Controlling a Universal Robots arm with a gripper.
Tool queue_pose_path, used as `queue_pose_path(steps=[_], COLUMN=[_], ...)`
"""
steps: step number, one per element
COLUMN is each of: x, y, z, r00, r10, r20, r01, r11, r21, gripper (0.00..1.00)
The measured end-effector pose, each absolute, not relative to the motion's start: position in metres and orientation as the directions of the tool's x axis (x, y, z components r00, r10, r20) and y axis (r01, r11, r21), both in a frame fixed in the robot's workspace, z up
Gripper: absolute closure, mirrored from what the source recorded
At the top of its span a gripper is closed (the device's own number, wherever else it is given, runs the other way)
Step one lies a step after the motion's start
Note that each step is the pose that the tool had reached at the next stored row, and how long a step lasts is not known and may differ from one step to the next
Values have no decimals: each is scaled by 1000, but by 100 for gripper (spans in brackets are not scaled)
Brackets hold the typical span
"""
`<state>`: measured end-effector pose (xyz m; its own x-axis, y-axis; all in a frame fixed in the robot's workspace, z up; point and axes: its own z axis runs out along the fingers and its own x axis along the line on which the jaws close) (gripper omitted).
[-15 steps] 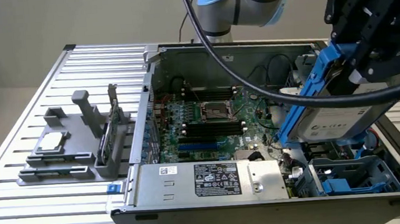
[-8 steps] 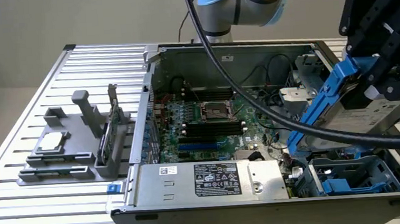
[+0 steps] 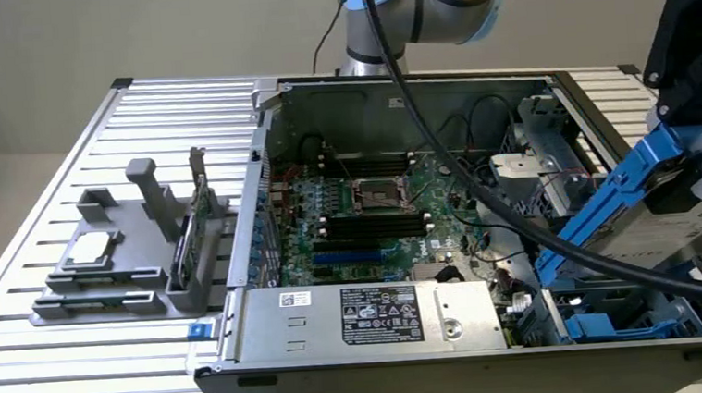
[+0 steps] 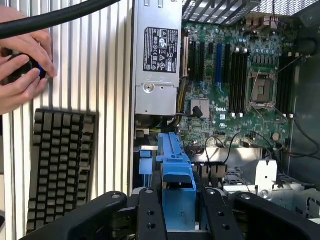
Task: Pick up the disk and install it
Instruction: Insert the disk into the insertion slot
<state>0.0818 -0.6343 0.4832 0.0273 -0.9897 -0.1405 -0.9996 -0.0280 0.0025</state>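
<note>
My gripper (image 3: 701, 183) is shut on the disk (image 3: 681, 224), a silver-grey drive framed by blue rails. It hangs tilted above the open computer case (image 3: 277, 164), at the exterior view's right, over the drive bay corner (image 3: 619, 321). In the wrist view, the disk's blue rail (image 4: 175, 165) sticks out between my two black fingers (image 4: 150, 215), pointing toward the case's interior. Most of the disk's body is hidden behind the gripper (image 4: 177, 212) there.
The motherboard (image 3: 370, 204) fills the case floor and a power supply (image 3: 372, 315) lies along the near wall. A thick black cable (image 3: 487, 187) crosses over the case. A grey fixture (image 3: 109, 278) holds a small chip and a green card. A keyboard (image 4: 60, 165) and a person's hands (image 4: 20, 65) are outside the case.
</note>
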Motion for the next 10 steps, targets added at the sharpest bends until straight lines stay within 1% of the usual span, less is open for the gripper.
queue_pose_path(steps=[3,10], x=[92,94], y=[-636,-636], z=[478,465], r00=[27,27], r10=[-990,-990], r20=[-140,-140], r01=[-1000,-1000], r11=[-28,-28], r21=[3,2], gripper=[67,67])
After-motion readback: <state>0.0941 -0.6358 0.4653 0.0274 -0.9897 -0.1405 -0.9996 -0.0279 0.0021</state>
